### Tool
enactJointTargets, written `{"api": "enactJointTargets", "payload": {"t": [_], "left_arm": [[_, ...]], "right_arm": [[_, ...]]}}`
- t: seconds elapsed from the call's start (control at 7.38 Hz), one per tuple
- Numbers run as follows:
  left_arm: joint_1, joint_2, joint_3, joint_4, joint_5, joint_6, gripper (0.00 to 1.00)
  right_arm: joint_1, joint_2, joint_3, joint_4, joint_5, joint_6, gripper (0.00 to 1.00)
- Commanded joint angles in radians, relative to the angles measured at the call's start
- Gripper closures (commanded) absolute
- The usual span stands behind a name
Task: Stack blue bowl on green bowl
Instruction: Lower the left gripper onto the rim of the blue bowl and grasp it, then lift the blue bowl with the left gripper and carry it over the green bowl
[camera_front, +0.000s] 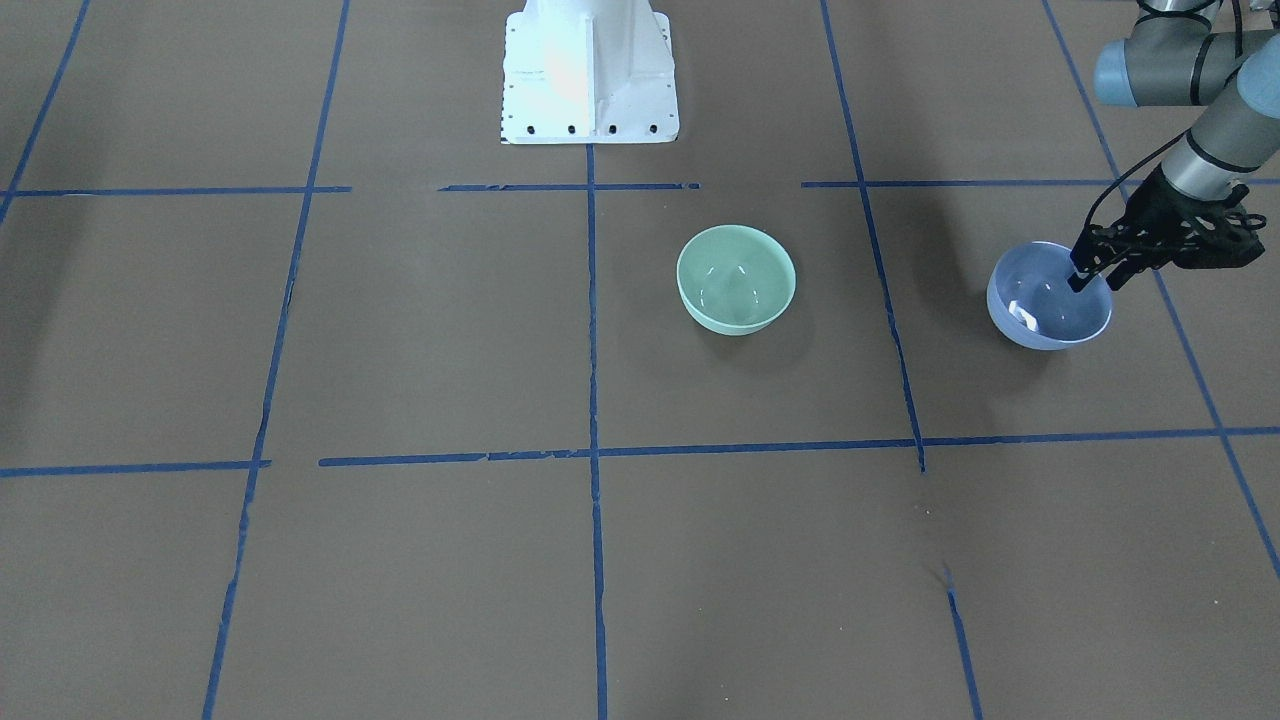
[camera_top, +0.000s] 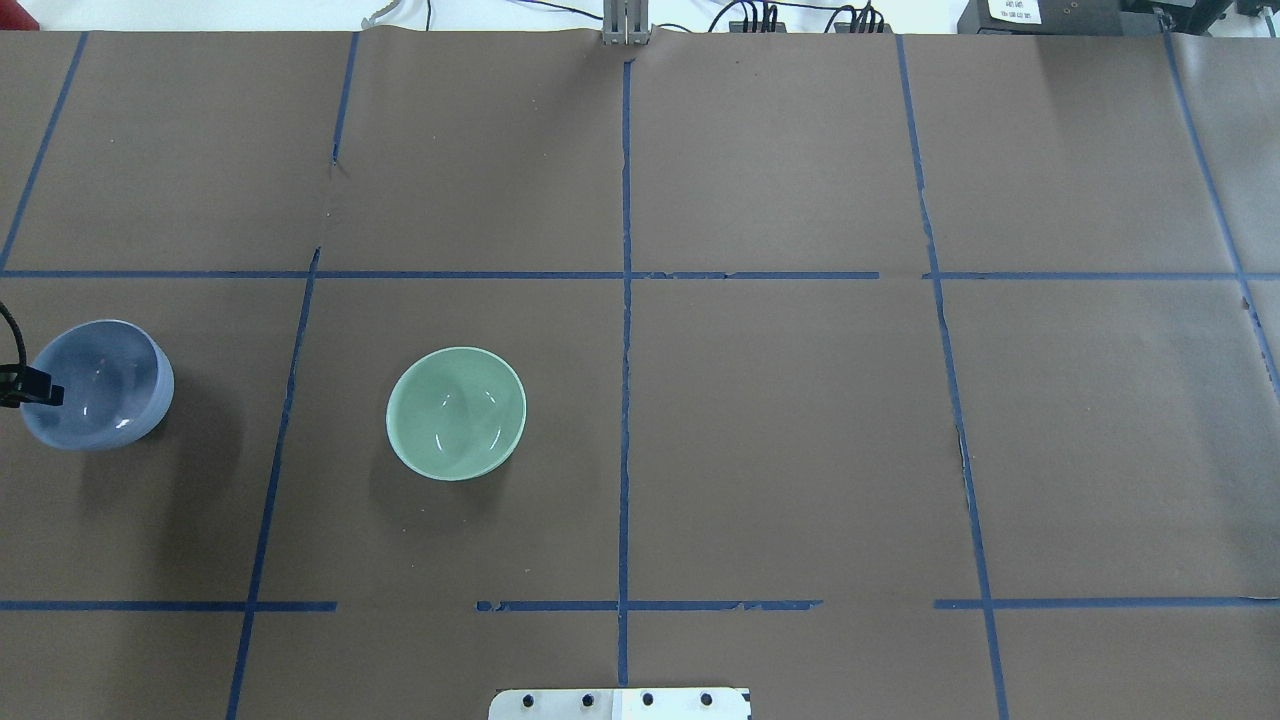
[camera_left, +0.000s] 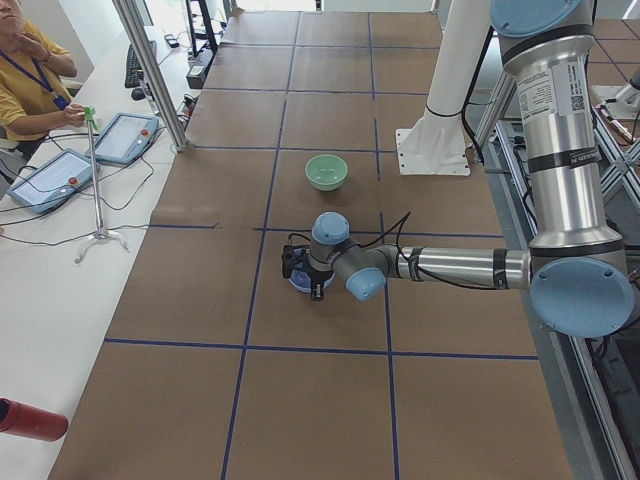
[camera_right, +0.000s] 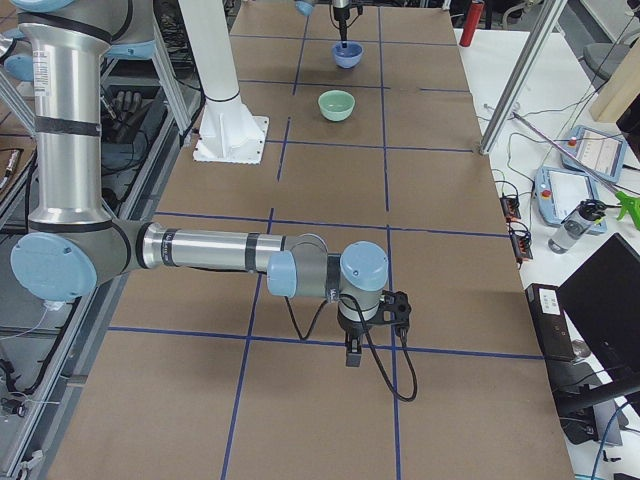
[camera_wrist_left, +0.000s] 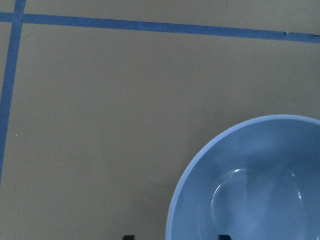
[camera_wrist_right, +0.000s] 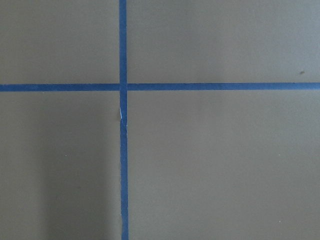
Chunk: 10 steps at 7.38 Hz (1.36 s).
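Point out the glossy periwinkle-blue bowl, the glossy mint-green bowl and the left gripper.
Glossy periwinkle-blue round bowl (camera_front: 1045, 300): front-facing view, inner wall.
Glossy mint-green round bowl (camera_top: 456, 412): overhead view, inner bottom.
Left gripper (camera_front: 1097, 281): front-facing view, midway between its fingers.

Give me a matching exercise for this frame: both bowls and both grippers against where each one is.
1. blue bowl
2. green bowl
3. left gripper
4. right gripper

A. above bare table near blue tape lines, away from both bowls
B. upright, alone, nothing touching it
C. straddles a bowl's rim, one finger inside
D. on the robot's left side, a gripper at its rim

Pairs: 1-D, 2-B, 3-C, 4-A
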Motion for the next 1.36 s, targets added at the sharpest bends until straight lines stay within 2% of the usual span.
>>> {"api": "enactJointTargets", "payload": {"t": [0.0, 0.14, 0.27, 0.41, 0.54, 0.68, 0.95, 1.22], "left_arm": [[-0.007, 0.002, -0.014, 0.004, -0.002, -0.001, 1.00], [-0.013, 0.000, -0.072, 0.103, -0.002, -0.001, 1.00], [-0.015, -0.020, -0.199, 0.341, -0.001, -0.001, 1.00], [-0.016, -0.076, -0.337, 0.524, 0.001, -0.004, 1.00], [-0.018, -0.151, -0.403, 0.650, 0.001, -0.042, 1.00], [-0.001, -0.219, -0.436, 0.699, 0.001, -0.147, 1.00], [0.156, -0.355, -0.444, 0.712, 0.003, -0.386, 1.00], [0.310, -0.507, -0.435, 0.837, 0.041, -0.549, 1.00]], "right_arm": [[0.000, 0.000, 0.000, 0.000, 0.000, 0.000, 0.00], [0.000, 0.000, 0.000, 0.000, 0.000, 0.000, 0.00], [0.000, 0.000, 0.000, 0.000, 0.000, 0.000, 0.00], [0.000, 0.000, 0.000, 0.000, 0.000, 0.000, 0.00], [0.000, 0.000, 0.000, 0.000, 0.000, 0.000, 0.00], [0.000, 0.000, 0.000, 0.000, 0.001, 0.000, 0.00], [0.000, 0.000, 0.000, 0.000, 0.000, 0.000, 0.00], [0.000, 0.000, 0.000, 0.000, 0.001, 0.000, 0.00]]}}
